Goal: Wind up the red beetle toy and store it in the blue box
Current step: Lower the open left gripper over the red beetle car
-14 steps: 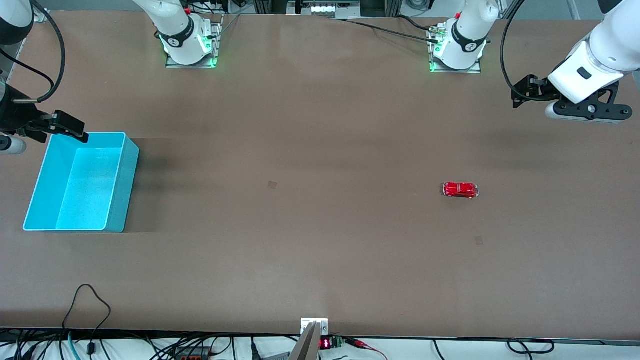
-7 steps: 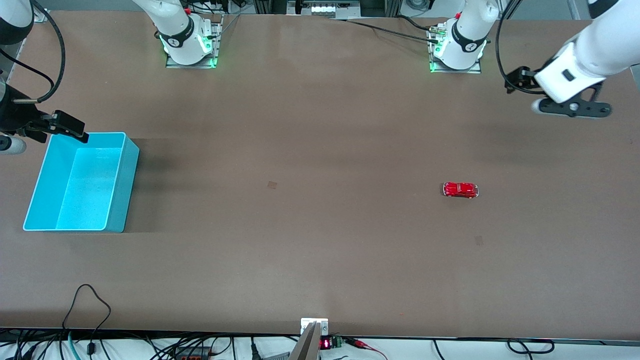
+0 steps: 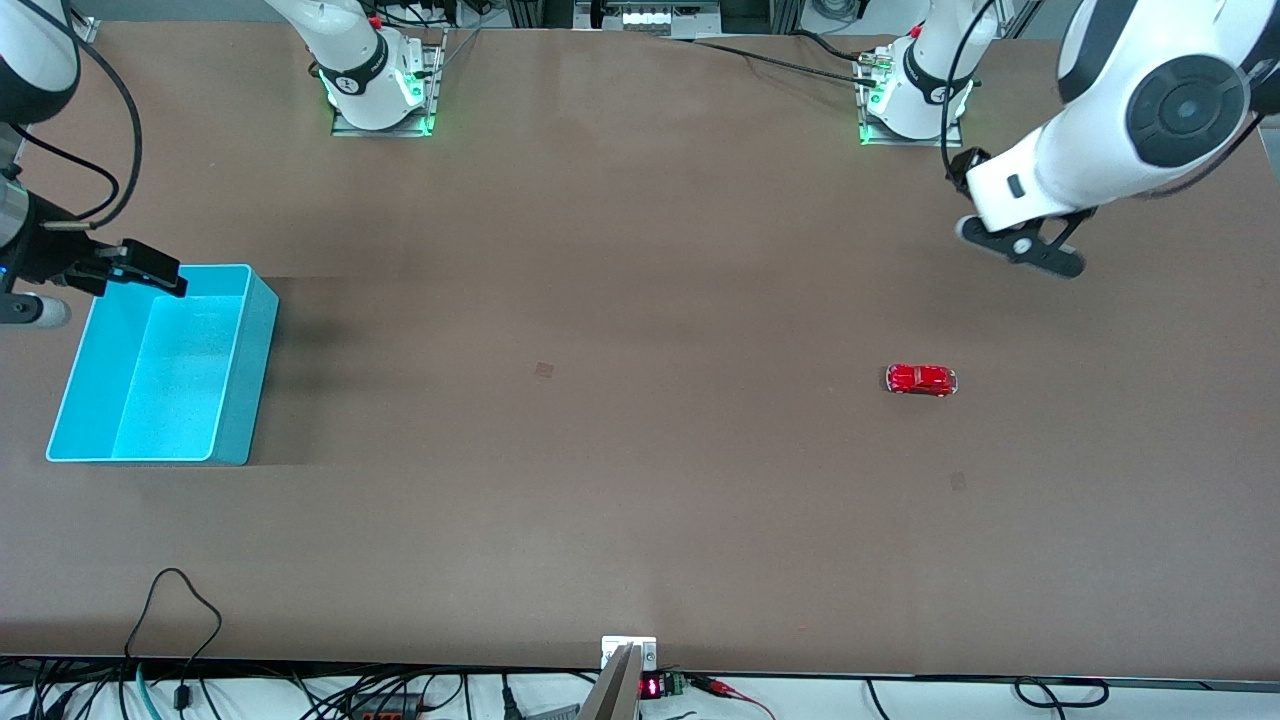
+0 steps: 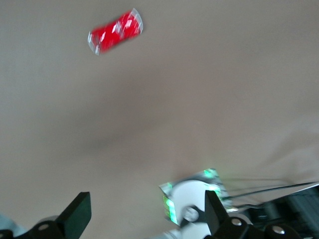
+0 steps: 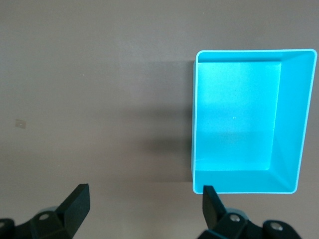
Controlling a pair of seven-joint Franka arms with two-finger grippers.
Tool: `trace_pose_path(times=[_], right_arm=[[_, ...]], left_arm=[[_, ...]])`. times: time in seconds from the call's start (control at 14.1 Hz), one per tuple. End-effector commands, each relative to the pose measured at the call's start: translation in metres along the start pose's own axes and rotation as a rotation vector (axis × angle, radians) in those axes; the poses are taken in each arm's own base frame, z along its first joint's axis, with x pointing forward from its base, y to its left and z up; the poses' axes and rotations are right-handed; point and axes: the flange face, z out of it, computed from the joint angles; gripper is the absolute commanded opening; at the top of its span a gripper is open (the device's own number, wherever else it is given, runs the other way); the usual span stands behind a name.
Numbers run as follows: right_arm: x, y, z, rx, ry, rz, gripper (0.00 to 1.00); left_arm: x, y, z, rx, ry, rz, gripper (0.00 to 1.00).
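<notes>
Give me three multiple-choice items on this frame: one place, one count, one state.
1. Where is the tiny glossy red toy car?
A. on the table toward the left arm's end
B. in the bin
C. in a gripper

2. How many things lie in the light turquoise plastic bin?
A. none
B. one
C. two

3. How is the left gripper?
A. shut on the car
B. open, holding nothing
C. shut, holding nothing

Key: 1 A, it sits alone on the brown table; 2 A, the right wrist view shows a bare floor; 3 B, its fingers stand apart.

Left gripper [image 4: 144,219] hangs up in the air with jaws spread wide (holding nothing); right gripper [image 5: 142,214] likewise hovers, jaws apart and empty.
</notes>
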Motion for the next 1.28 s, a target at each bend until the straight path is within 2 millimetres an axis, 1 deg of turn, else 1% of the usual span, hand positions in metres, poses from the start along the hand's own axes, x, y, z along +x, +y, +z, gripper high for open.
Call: trace_pose_path(times=[0.0,0.07,0.14,0.21,0.28,0.36,0.5,0.57,0.64,0.71,0.78,0.92,1.0,1.07,1.14,1.21], right_arm=[[0.003,0.001,0.005,-0.001,-0.010,0.000,1.00],[0.005,-0.001,0.008,-0.001,-0.017,-0.003,1.00],[0.005,-0.001,0.011,0.000,-0.024,-0.003,1.00],[0.009,0.000,0.021,0.000,-0.042,-0.004,1.00],[0.010,0.000,0.023,0.000,-0.046,-0.004,1.00],[0.010,0.000,0.024,0.001,-0.047,-0.004,1.00],[0.012,0.001,0.030,0.003,-0.061,-0.004,1.00],[0.012,0.001,0.031,0.006,-0.062,-0.002,1.00],[0.012,0.001,0.031,0.007,-0.064,-0.010,1.00],[0.012,-0.001,0.031,0.006,-0.064,-0.018,1.00],[0.012,-0.003,0.031,0.006,-0.064,-0.021,1.00],[0.012,-0.003,0.032,0.005,-0.065,-0.044,1.00],[0.013,-0.003,0.033,0.008,-0.067,-0.059,1.00],[0.012,-0.002,0.034,0.008,-0.070,-0.056,1.00],[0.012,-0.003,0.034,0.008,-0.070,-0.059,1.00],[0.012,-0.002,0.033,0.008,-0.068,-0.056,1.00]], left_arm=[[0.020,-0.009,0.021,0.037,0.028,0.247,1.00],[0.025,-0.007,0.032,0.040,0.030,0.289,1.00],[0.032,-0.007,0.042,0.058,0.046,0.376,1.00],[0.042,-0.010,0.059,0.082,0.075,0.505,1.00],[0.049,-0.017,0.076,0.112,0.118,0.606,1.00],[0.058,-0.028,0.099,0.138,0.153,0.694,1.00],[0.074,-0.041,0.135,0.201,0.208,0.826,1.00],[0.079,-0.053,0.151,0.228,0.215,0.877,1.00],[0.083,-0.068,0.169,0.234,0.218,0.913,1.00],[0.087,-0.071,0.185,0.240,0.224,0.946,1.00],[0.088,-0.068,0.203,0.257,0.239,0.982,1.00],[0.090,-0.063,0.231,0.296,0.288,0.996,1.00],[0.093,-0.070,0.244,0.289,0.293,0.985,1.00],[0.098,-0.073,0.255,0.288,0.299,0.983,1.00],[0.102,-0.073,0.261,0.294,0.310,0.984,1.00],[0.105,-0.073,0.273,0.281,0.304,0.987,0.97]])
